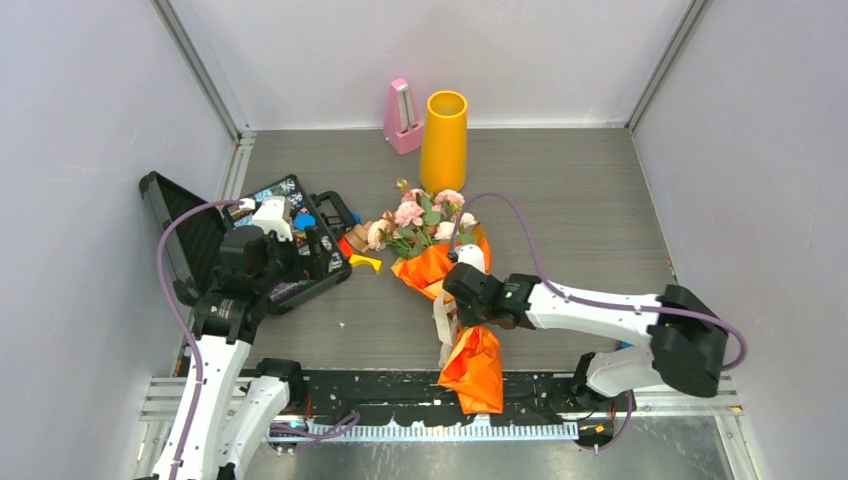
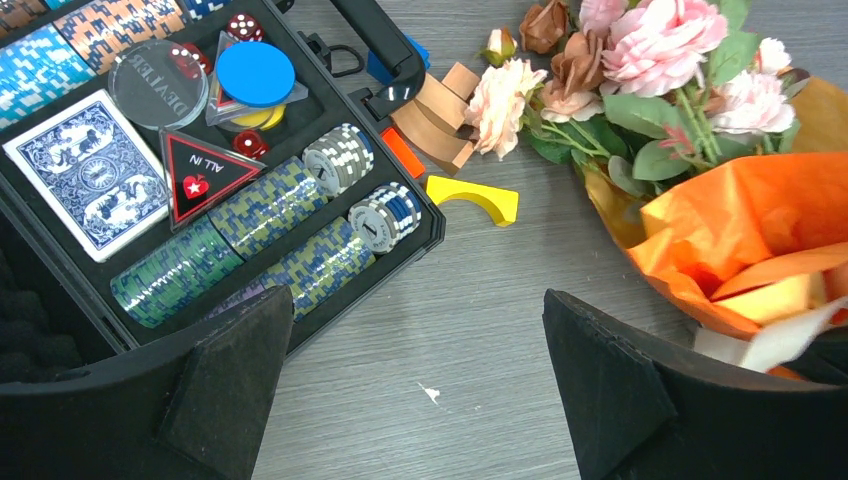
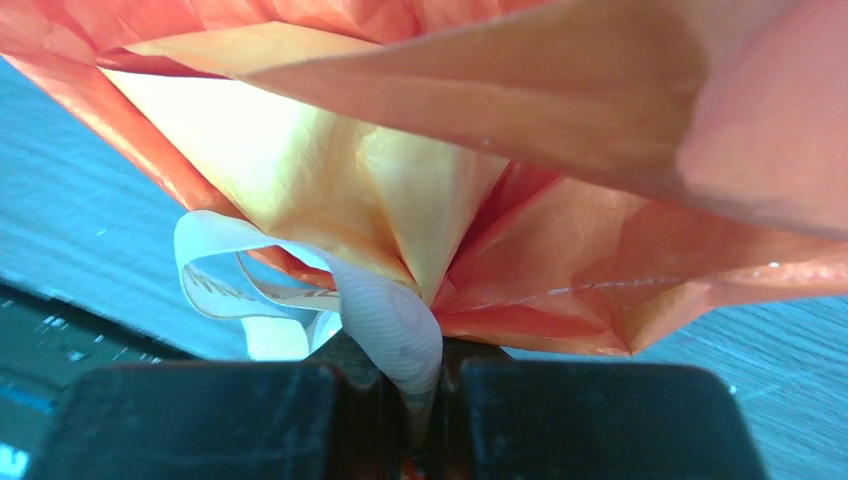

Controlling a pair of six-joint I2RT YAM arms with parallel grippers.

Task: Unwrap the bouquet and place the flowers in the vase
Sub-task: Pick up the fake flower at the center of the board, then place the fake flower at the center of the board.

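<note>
Bouquet (image 1: 432,262) centre frame, wrapped in orange paper. Right gripper (image 3: 422,415) pinched tight on beige ribbon (image 3: 392,322). Left gripper (image 2: 415,385) spread wide by chip case (image 2: 428,238).

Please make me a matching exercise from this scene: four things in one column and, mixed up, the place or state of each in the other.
1 vase
2 right gripper
3 left gripper
4 yellow arch block

A shut on the ribbon
B open, near the chip case
C upright beside the pink metronome
D lying between chip case and bouquet

Pairs: 1-C, 2-A, 3-B, 4-D
</note>
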